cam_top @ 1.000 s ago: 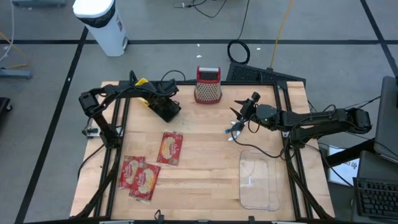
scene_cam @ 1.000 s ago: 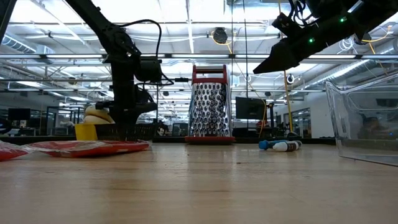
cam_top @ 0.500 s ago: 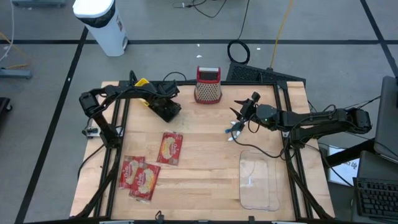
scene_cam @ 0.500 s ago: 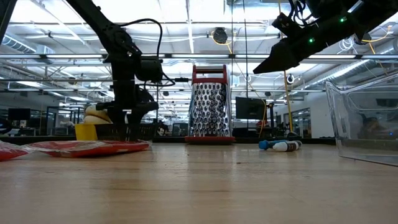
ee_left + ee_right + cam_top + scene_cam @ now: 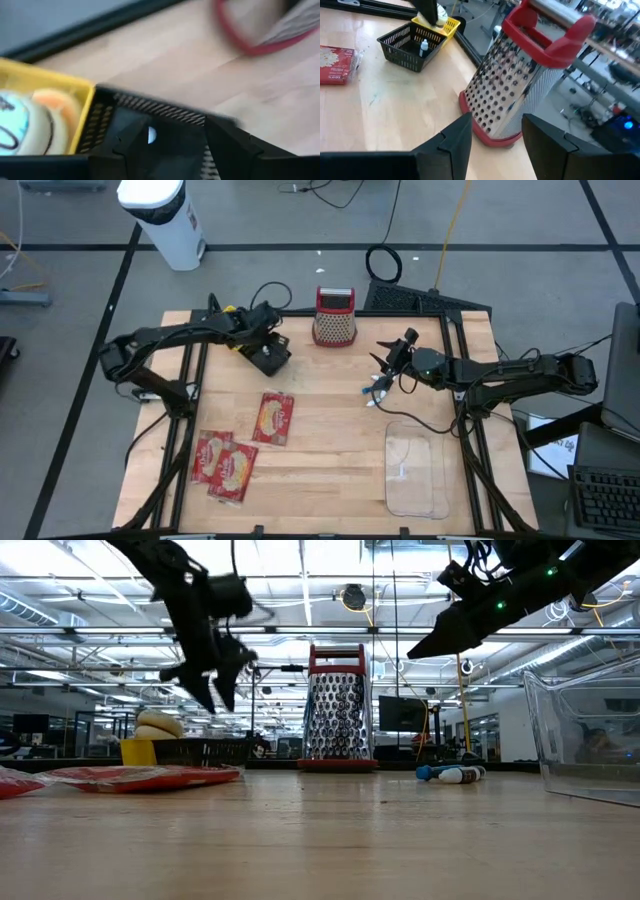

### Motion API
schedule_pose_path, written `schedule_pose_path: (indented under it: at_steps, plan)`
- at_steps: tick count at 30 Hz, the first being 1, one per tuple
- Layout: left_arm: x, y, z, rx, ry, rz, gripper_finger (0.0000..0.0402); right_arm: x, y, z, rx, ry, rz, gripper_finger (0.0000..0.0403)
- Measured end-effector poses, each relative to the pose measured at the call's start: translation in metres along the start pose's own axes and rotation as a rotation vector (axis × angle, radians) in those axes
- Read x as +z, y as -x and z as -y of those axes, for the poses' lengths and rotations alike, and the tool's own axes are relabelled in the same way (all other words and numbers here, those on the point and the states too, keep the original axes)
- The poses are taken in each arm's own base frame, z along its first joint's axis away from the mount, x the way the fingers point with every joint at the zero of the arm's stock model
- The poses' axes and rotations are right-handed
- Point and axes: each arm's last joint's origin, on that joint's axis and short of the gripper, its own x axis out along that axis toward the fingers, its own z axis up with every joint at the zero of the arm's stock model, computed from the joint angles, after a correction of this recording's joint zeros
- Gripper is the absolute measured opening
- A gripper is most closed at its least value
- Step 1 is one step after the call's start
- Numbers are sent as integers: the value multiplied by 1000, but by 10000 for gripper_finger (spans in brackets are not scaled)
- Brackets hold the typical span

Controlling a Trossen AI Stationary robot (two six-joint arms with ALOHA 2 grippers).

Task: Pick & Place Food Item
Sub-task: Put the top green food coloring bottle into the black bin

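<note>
Since a second ago, my left arm has swung up and back: its claw (image 5: 212, 690), which was down in the black basket (image 5: 268, 355), now hangs above it, released and holding nothing that I can see. Everything else looks unmoved.

From biggest to smallest: the wooden table (image 5: 330, 470) carries it all. On its right side lies the clear plastic container (image 5: 415, 470), with nothing in it that I can make out. At the far edge stands the red-handled box grater (image 5: 335, 318). Three red food packets wait on the left part of the table: one alone (image 5: 274, 418) near the middle, and a touching pair (image 5: 224, 464) nearer the front edge. Just beside the basket is a yellow bin (image 5: 140, 750) with a bun-like thing in it. A small bottle (image 5: 423, 48) lies inside the basket.

My right claw (image 5: 384, 376) hovers near the table's middle, well clear of the packets, jaws apart and empty.

As I judge it, the task has barely begun: no packet is lifted, none is in the container. Picking one up and carrying it across is all left to do.
</note>
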Motion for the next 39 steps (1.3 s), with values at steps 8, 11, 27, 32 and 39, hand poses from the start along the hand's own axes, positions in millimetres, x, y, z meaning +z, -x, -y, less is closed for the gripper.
schedule_pose_path:
  at_steps: [8, 11, 27, 32, 39]
  plan:
    - [3, 49, 47, -344, -149, 292, 191, -21, -1, -2, 262, -54, -173, 160]
    - [3, 60, 68, -495, -241, 396, 191, -28, -5, 2, 284, -87, -236, 160]
    - [-14, 81, 105, -648, -490, 567, 191, -76, -15, 29, 167, -147, -661, 160]
    - [-13, 81, 104, -610, -486, 583, 191, -77, -15, 30, 234, -304, -679, 160]
    - [-13, 80, 103, -589, -492, 593, 191, -72, -18, 25, 283, -530, -662, 160]
